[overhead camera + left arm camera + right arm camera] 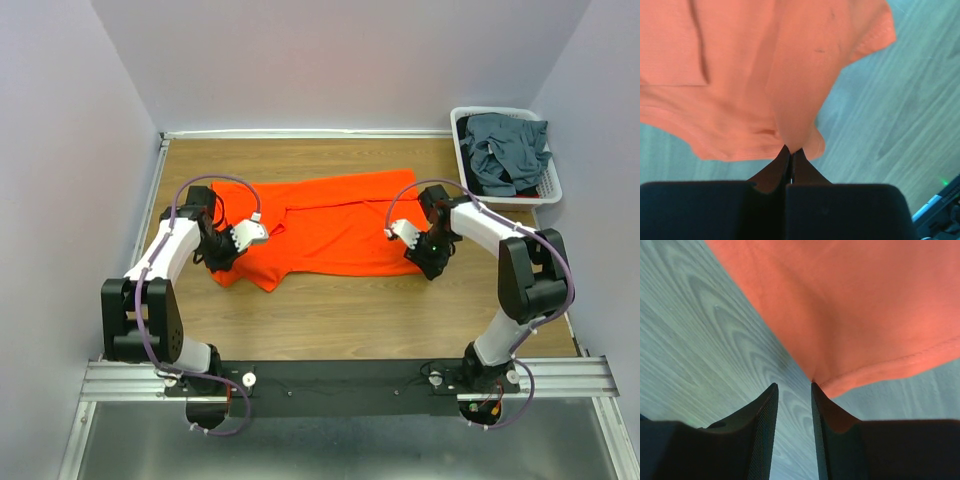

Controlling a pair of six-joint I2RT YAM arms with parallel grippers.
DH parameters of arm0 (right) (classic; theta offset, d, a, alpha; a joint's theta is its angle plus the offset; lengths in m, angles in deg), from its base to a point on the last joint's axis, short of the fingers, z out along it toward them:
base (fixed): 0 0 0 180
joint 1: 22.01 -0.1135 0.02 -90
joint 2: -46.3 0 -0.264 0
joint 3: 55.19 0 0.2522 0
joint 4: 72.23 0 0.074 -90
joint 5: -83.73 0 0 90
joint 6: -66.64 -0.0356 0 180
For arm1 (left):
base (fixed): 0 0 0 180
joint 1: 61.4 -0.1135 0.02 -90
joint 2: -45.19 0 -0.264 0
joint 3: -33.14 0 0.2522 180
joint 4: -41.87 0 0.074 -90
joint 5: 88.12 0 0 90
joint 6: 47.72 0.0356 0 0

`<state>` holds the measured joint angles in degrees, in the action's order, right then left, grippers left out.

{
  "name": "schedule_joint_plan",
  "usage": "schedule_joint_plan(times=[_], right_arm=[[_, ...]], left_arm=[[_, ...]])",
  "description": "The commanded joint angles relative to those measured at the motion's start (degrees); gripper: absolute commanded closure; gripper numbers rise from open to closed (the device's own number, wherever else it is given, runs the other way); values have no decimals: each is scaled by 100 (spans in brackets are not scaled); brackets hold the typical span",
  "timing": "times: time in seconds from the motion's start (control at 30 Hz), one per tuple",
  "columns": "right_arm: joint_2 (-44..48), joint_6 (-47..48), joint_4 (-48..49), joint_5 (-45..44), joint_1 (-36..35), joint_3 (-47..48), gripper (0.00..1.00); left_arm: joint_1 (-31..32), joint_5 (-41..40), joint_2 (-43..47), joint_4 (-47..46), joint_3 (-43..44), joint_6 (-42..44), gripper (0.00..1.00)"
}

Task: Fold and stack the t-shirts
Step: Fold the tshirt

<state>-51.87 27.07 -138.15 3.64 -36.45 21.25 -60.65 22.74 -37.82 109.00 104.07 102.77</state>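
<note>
- While the left end effector [791, 150] is clenched on a pinch of the orange t-shirt [330, 230], the right end effector [794, 385] is released: jaws apart, a stitched hem just touching one tip.
- Likely reason: left is moving its raised end to lay the cloth flat for a fold; right looks free to regrip.
- Top view: shirt lies mid-frame on the desk [350, 320], long axis left-right, rising slightly rightward. Collar end: can't tell.
- Dark t-shirts [505, 150] sit in the basket [553, 192], upper right.
</note>
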Motion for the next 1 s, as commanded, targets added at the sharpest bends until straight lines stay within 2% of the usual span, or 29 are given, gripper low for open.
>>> schedule_joint_plan(times=[0.0, 0.23, 0.47, 0.7, 0.87, 0.97], right_arm=[[-79, -34, 337, -59, -24, -264, 60], [26, -121, 611, -139, -42, -405, 60], [500, -34, 198, -121, -42, -133, 61], [62, -43, 206, -112, -42, 78, 60], [-106, -16, 364, -165, -42, -18, 59], [-158, 19, 575, -253, -50, -159, 59]], left_arm=[[-31, 243, 214, 25, -267, -90, 100], [12, 120, 434, -98, -671, -108, 99], [100, 67, 513, -133, -786, -99, 99], [373, -47, 610, -230, -979, -187, 95], [399, -12, 654, -151, -909, -196, 86], [391, 14, 767, -72, -900, -143, 75]])
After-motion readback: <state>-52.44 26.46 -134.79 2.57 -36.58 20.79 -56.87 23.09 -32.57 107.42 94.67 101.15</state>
